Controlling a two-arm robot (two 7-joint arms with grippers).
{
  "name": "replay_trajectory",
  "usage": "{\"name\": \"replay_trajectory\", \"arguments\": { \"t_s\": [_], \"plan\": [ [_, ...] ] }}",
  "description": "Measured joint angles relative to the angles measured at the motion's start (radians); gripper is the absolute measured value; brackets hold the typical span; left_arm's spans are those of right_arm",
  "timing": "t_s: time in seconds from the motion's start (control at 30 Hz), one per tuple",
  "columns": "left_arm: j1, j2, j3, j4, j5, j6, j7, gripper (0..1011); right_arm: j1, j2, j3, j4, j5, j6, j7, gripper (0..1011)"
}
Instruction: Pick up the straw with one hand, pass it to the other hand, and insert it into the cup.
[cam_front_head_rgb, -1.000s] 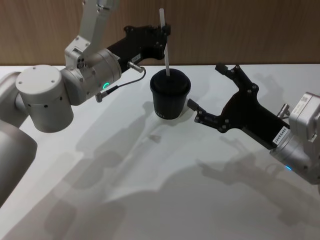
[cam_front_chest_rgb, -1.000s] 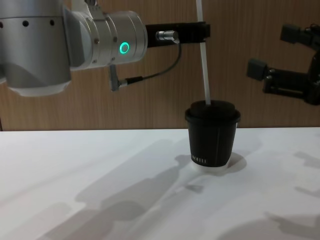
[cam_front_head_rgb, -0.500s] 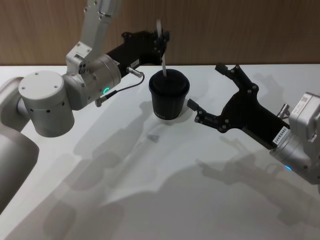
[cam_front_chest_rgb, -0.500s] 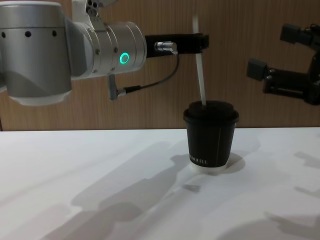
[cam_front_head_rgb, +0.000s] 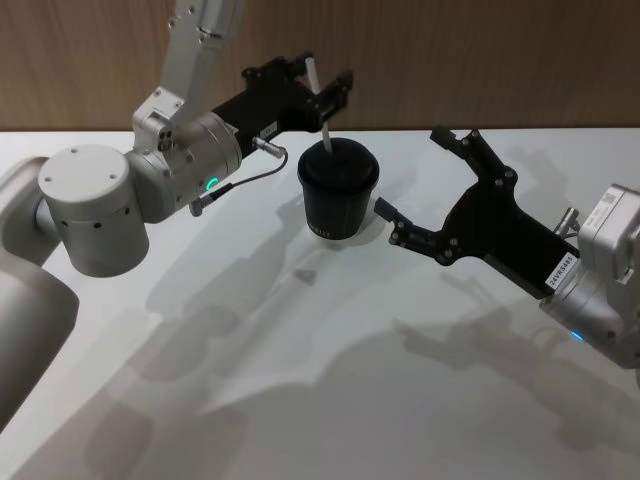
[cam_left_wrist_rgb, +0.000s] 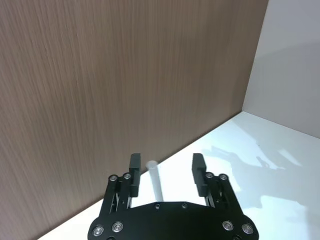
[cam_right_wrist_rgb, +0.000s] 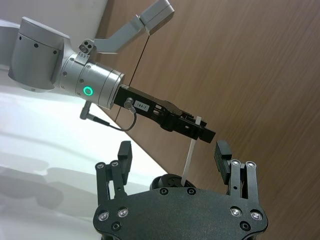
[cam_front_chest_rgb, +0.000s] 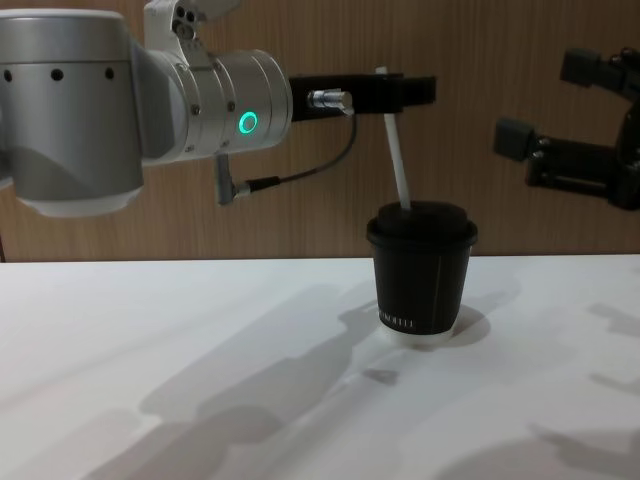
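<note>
Now the white straw (cam_front_head_rgb: 318, 103) stands tilted in the black lidded cup (cam_front_head_rgb: 339, 188), between the left gripper's (cam_front_head_rgb: 322, 82) spread fingers. Right gripper (cam_front_head_rgb: 425, 185) hovers open beside the cup, above the white table (cam_front_head_rgb: 330, 380).

Left arm (cam_front_head_rgb: 95, 205) fat silver cylinders, green ring, dark cable; black screwed grippers; right wrist (cam_front_head_rgb: 600, 275) silver, labelled.

The scene is unevenly bright. The white tabletop (cam_front_head_rgb: 330, 380) carries several soft grey shadows with blurred, overlapping edges (so more than one light shines from above). The cup (cam_front_chest_rgb: 421, 270) throws a faint shadow around its base. A green ring (cam_front_chest_rgb: 246, 123) glows on the silver wrist. The straw (cam_left_wrist_rgb: 154, 176) looks slightly out of focus in the left wrist view.
</note>
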Motion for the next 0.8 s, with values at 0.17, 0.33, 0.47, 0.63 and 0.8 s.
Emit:
{"name": "replay_trajectory", "arguments": {
  "t_s": [0.17,0.33,0.47,0.63,0.8],
  "plan": [
    [0.007,0.003,-0.002,-0.004,0.000,0.000,-0.007,742,0.000,-0.001,0.000,-0.003,0.010,0.007,-0.001,1001],
    [0.025,0.019,-0.003,-0.020,-0.002,-0.001,-0.027,905,0.000,-0.006,0.001,-0.009,0.038,0.031,-0.005,1001],
    [0.044,0.036,-0.006,-0.039,-0.005,-0.003,-0.041,992,0.000,-0.012,0.002,-0.016,0.069,0.062,-0.011,1001],
    [0.070,0.057,-0.013,-0.064,-0.011,-0.003,-0.056,1003,-0.002,-0.024,0.006,-0.028,0.124,0.118,-0.022,1001],
    [0.098,0.079,-0.021,-0.092,-0.014,-0.003,-0.067,1003,-0.005,-0.037,0.010,-0.042,0.183,0.185,-0.042,1001]
  ]
}}
